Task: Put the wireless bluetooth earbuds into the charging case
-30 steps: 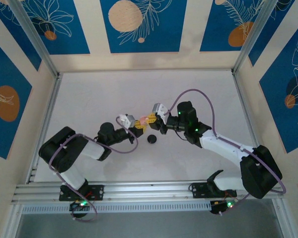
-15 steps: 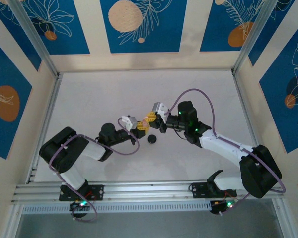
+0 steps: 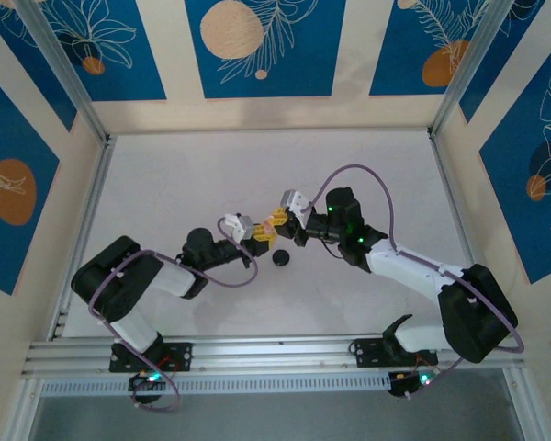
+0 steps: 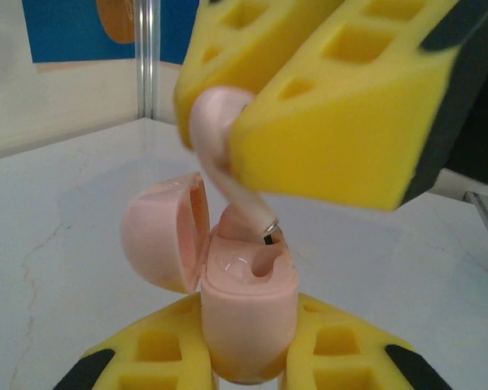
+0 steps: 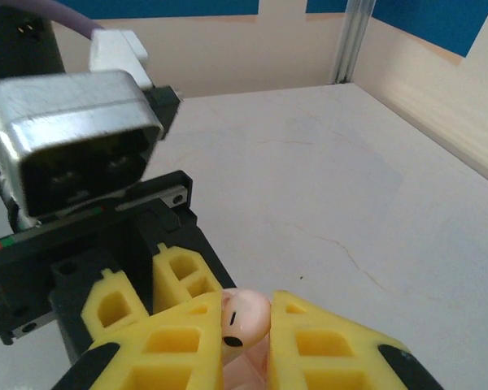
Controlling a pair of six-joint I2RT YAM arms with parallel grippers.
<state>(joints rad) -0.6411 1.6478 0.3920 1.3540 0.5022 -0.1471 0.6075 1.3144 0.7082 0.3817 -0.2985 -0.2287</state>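
Our right gripper (image 4: 232, 122) has edged in over our left gripper (image 4: 248, 366) this past second; it stays clenched on a pale pink earbud (image 4: 232, 183), stem tip at the mouth of the open pink charging case (image 4: 248, 301) that our left grasps just beneath; seating looks imminent.

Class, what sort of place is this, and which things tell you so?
Probably a robot test booth in a lab: a left arm and a right arm bolted to a metal rail, a white table, blue patterned panels walling it in.
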